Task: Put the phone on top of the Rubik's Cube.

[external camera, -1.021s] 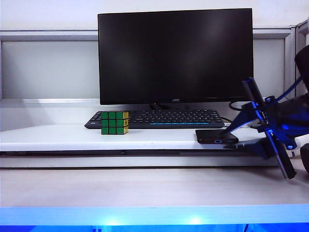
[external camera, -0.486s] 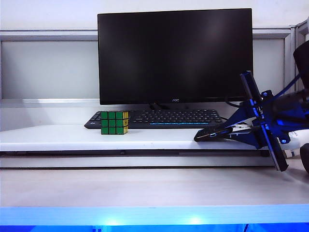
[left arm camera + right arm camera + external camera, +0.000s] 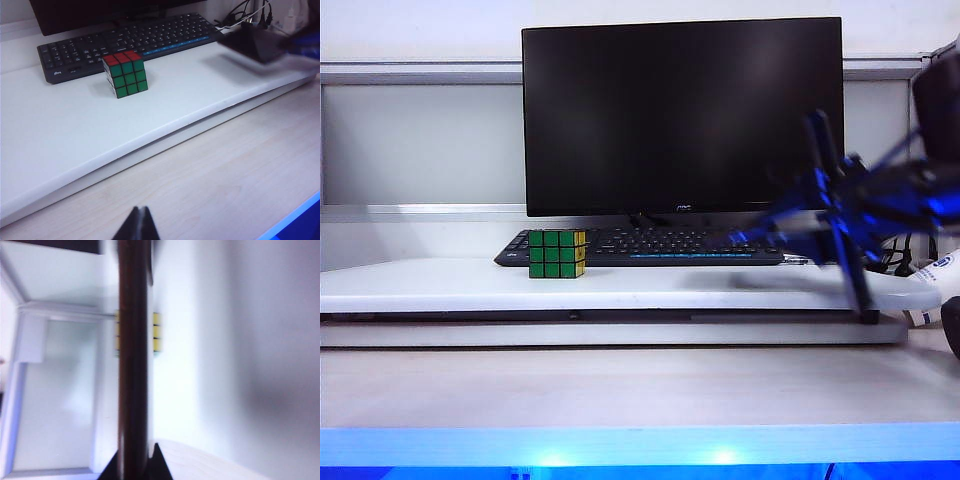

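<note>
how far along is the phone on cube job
Done: the right pincer is shut on the phone and holds it off the white shelf. In hand: carrying it, blurred, at the right of the exterior view. Left: setting it on the Rubik's Cube, whose top is bare. The left pincer is shut, idle.

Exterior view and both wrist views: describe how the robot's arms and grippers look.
The right gripper is a motion-blurred blue frame with dark bars on a black arm. In its wrist view, its fingertips are dark points. The left gripper shows only black pointed tips.
</note>
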